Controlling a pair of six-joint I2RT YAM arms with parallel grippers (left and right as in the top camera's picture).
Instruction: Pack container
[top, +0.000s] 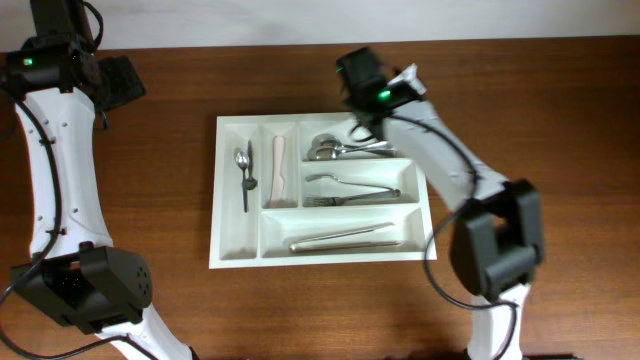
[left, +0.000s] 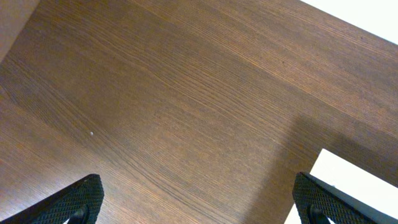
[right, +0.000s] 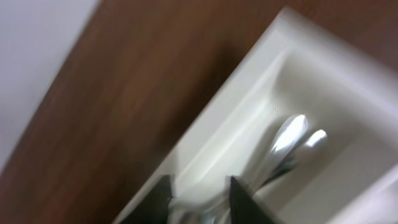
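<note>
The container (top: 218, 190), a white cutlery tray with five compartments, lies mid-table. Its top right compartment holds spoons (top: 335, 149). My right gripper (top: 362, 128) hovers over that compartment's right end. The right wrist view is blurred, but there the right gripper (right: 200, 182) is open above the container's wall (right: 249, 81), with spoon handles (right: 289, 134) lying just beyond the fingers. My left gripper (top: 125, 85) is far back left. In its own view the left gripper (left: 196, 180) is open wide over bare wood, with a corner of the container (left: 354, 186) at the right.
Forks (top: 350, 190) lie in the middle right compartment and a long utensil (top: 340, 237) in the long bottom one. A small spoon (top: 243, 170) and a pale-handled piece (top: 279, 165) fill the two narrow compartments. Brown tabletop (top: 550, 120) surrounds the tray.
</note>
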